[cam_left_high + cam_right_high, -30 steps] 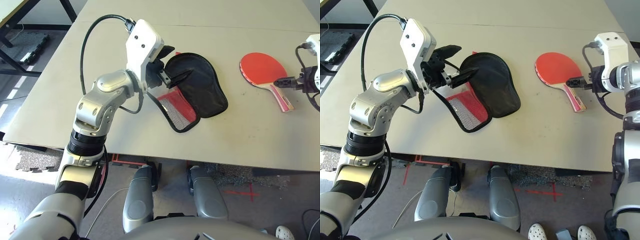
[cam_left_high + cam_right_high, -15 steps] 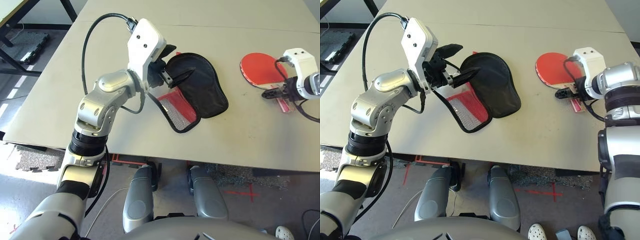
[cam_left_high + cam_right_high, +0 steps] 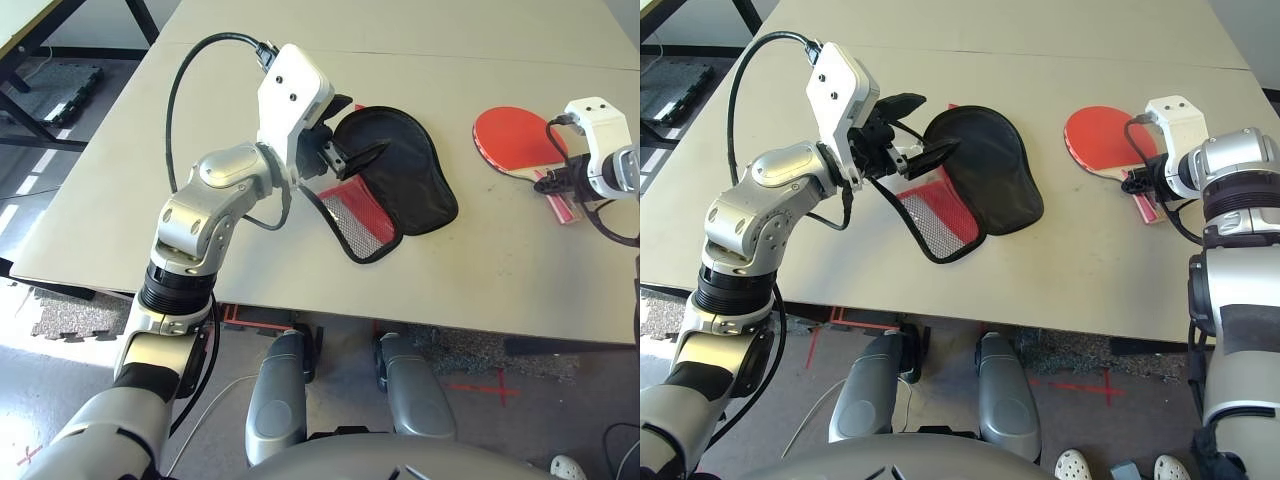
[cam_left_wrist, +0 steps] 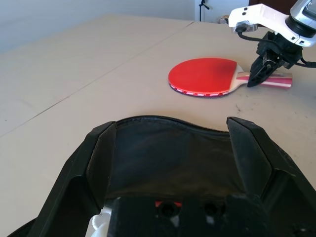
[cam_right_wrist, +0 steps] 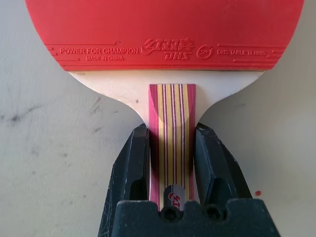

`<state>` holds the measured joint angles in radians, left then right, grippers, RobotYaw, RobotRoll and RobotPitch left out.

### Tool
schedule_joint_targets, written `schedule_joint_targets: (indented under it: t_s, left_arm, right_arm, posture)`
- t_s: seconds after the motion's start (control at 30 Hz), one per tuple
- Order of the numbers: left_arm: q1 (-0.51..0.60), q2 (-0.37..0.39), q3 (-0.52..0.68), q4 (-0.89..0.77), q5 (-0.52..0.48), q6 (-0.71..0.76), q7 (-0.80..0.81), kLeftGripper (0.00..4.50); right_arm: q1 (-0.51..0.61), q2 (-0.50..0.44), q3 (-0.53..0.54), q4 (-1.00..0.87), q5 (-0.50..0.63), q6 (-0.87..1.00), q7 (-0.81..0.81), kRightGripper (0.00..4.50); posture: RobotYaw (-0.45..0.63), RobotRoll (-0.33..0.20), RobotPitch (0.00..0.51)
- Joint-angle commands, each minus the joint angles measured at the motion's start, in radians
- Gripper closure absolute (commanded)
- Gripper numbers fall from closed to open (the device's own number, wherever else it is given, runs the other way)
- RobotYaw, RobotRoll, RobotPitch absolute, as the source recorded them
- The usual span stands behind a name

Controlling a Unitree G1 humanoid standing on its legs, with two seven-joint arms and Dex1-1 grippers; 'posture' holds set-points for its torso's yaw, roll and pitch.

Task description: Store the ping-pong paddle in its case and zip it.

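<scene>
Right wrist view, lettering on red paddle (image 5: 173, 34), striped handle gripped

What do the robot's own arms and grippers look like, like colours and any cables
Both arms are silver metal with ribbed black bands and dark panels, ending in white plastic wrist housings with small dark screws. A black cable loops from each housing. The left gripper and right gripper each have two angular, matte black fingers, tapering towards the tips.
</scene>
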<state>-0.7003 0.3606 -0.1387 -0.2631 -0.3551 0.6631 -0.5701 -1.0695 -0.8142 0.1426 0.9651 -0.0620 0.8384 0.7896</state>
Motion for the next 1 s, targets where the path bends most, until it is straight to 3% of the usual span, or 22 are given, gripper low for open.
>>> schedule_joint_targets:
  t_s: [0.03,0.23,0.7,1.0]
  left_arm:
    - [0.013,-0.001,-0.022,-0.016,0.007,0.002,-0.012,0.00]
    - [0.016,0.002,-0.026,-0.018,0.012,0.002,-0.018,0.00]
    - [0.038,0.021,-0.027,-0.048,0.014,0.017,-0.011,0.00]
    - [0.043,0.032,-0.023,-0.078,0.013,0.041,-0.004,0.00]
  right_arm:
    - [0.010,-0.015,-0.037,-0.086,0.007,-0.008,-0.026,3.36]
    - [0.013,0.018,-0.072,-0.271,0.033,0.080,-0.057,3.36]
    - [0.138,0.230,-0.077,-0.851,0.146,0.447,-0.161,3.36]
    - [0.211,0.345,-0.060,-0.966,0.181,0.511,-0.264,3.36]
  posture:
    - [0.00,0.000,0.222]
    - [0.01,0.000,0.220]
    - [0.05,0.000,0.226]
    - [0.07,0.000,0.229]
